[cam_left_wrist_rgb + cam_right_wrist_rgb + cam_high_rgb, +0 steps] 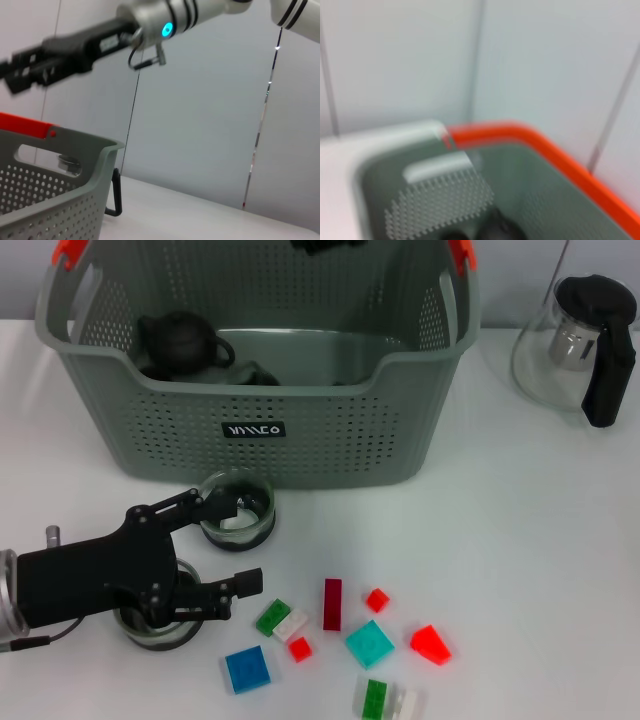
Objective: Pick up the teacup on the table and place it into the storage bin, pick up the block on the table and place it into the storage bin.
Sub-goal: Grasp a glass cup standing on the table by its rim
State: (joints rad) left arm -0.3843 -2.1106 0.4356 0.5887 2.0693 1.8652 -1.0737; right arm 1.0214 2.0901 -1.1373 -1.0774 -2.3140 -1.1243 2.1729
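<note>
From my seat the head cam shows the storage bin [300, 430] sitting at the far side of the white table [520, 540], grey-green and perforated, with orange-red clips on its handles and a little black label [253, 429] on the near wall. Inside it, toward the left end, there's a dark teapot [180, 343] lying on the floor of the bin. The left gripper [232, 545] is well above the table just in front of the bin, fingers spread wide apart and holding nothing: from my seat one finger tip overlaps the rim of a glass teacup [238, 510] that stands just in front of the bin below the label, the other finger reaches out nearer to me. A second glass teacup [157, 625] is on the table under the gripper body, further from the bin. The blocks are scattered on the table in front of the bin and to the right of the gripper: a dark red block [332, 603], a blue block [247, 669], a teal block [370, 643], plus some small red, green and white ones. A glass pitcher with a black lid and handle [580, 340] stands to the right of the bin. The right gripper [30, 72] shows up in the left wrist cam hanging above the bin's rim; I can't tell whether its fingers are open or shut.
</note>
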